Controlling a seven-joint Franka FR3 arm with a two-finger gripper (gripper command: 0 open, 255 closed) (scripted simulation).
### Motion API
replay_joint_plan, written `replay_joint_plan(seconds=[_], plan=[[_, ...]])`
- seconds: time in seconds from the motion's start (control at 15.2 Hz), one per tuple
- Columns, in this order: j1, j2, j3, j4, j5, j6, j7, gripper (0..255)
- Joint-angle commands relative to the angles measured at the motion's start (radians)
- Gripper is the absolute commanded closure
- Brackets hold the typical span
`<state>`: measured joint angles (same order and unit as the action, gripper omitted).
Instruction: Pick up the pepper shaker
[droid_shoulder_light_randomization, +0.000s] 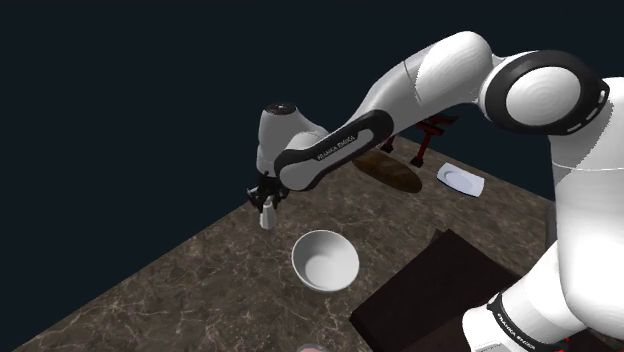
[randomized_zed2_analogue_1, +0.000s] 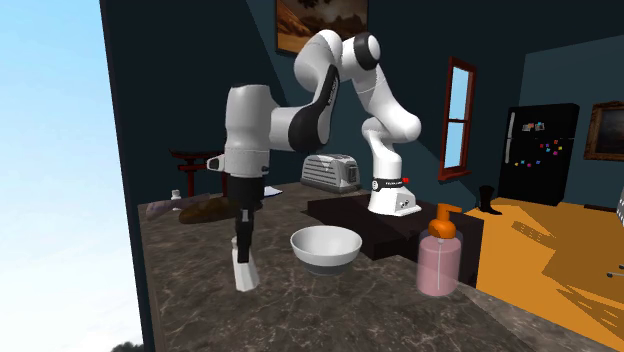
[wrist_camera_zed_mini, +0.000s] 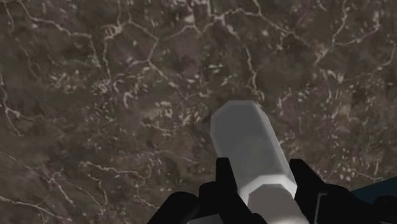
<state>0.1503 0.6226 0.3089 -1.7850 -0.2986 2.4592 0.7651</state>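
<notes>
Where the all-black two-finger gripper (wrist_camera_zed_mini: 261, 164) points down at the dark brown, pale-veined marble countertop (wrist_camera_zed_mini: 95, 95), its fingers (wrist_camera_zed_mini: 222, 173) pinch the upper end of a pale grey, faceted pepper shaker (wrist_camera_zed_mini: 247, 143). The shaker hangs slightly tilted close over the stone; whether its base touches cannot be judged. Near it, on the stand's side, sits a round white bowl (droid_shoulder_light_randomization: 325, 262); farther off stand a pink soap dispenser with an orange pump (randomized_zed2_analogue_1: 440, 262) and, by the back wall, a silver toaster (randomized_zed2_analogue_1: 330, 172).

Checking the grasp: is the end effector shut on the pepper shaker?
Shut: end effector fingers clasp the pepper shaker on both sides.
</notes>
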Motion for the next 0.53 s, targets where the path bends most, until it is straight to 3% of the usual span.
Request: replay_joint_plan(seconds=[0.0, 0.46], plan=[[-0.007, -0.022, 0.007, -0.006, 0.008, -0.015, -0.006, 255], [-0.018, -0.067, 0.022, -0.004, 0.028, -0.062, -0.02, 255]])
